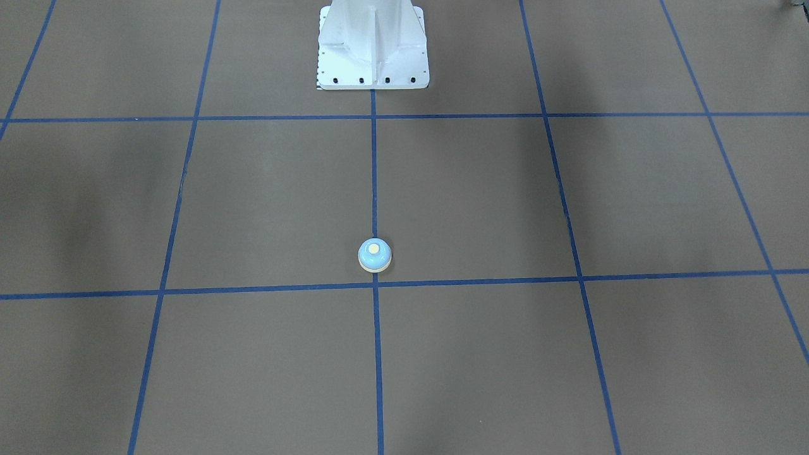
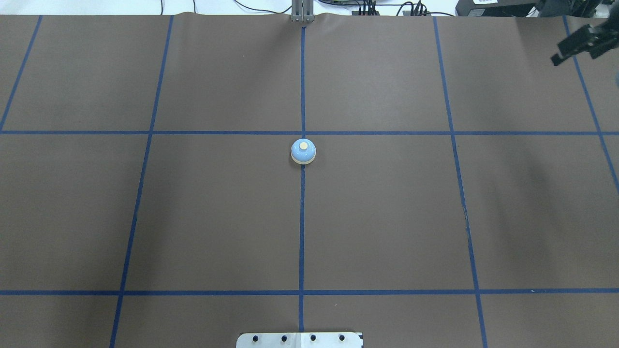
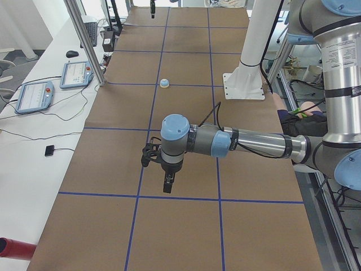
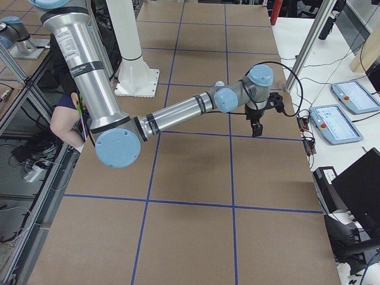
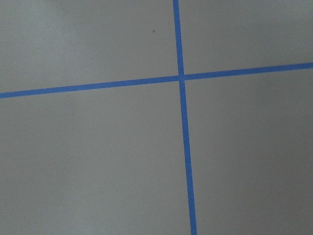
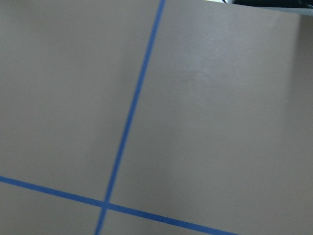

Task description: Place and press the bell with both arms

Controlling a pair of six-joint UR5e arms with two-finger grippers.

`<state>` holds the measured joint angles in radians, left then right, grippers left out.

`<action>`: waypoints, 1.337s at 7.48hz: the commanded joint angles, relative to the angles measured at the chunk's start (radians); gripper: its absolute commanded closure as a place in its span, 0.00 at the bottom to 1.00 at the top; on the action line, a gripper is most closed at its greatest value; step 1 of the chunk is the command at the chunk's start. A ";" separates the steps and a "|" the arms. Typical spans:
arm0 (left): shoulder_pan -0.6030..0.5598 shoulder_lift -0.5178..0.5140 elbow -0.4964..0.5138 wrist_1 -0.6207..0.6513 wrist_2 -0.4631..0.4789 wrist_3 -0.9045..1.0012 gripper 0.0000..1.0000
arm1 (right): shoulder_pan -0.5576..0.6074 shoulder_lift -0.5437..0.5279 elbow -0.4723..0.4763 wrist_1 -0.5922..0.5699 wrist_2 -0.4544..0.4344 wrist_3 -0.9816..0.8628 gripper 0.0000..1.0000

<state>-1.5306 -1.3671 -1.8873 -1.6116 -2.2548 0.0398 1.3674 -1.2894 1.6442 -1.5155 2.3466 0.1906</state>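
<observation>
The bell (image 1: 374,254) is a small light-blue dome with a cream button. It stands alone on the centre blue line of the brown table, and it also shows in the overhead view (image 2: 303,151) and the left side view (image 3: 164,83). My right gripper (image 2: 557,60) hangs at the far right edge, well away from the bell, with its fingers apart and empty. It points down in the right side view (image 4: 256,132). My left gripper (image 3: 168,189) hovers over the table's left end, far from the bell. I cannot tell if it is open or shut.
The white bolted pedestal (image 1: 373,50) stands at the robot's edge of the table. Both wrist views show mostly brown table and blue tape lines. Teach pendants (image 3: 35,96) and cables lie on the white bench beyond the far edge.
</observation>
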 commanded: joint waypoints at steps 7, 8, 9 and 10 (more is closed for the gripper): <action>-0.071 0.037 0.013 -0.010 -0.115 0.028 0.00 | 0.243 -0.332 0.112 -0.088 0.011 -0.292 0.01; -0.088 0.037 0.005 -0.019 -0.114 0.031 0.00 | 0.243 -0.320 0.165 -0.169 0.010 -0.281 0.00; -0.086 0.048 0.005 -0.046 -0.114 0.032 0.00 | 0.242 -0.317 0.190 -0.211 0.010 -0.280 0.00; -0.086 0.054 0.013 -0.056 -0.112 0.029 0.00 | 0.242 -0.320 0.190 -0.212 0.008 -0.280 0.00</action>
<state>-1.6144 -1.3217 -1.8793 -1.6495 -2.3685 0.0699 1.6097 -1.6101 1.8177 -1.6986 2.3561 -0.0914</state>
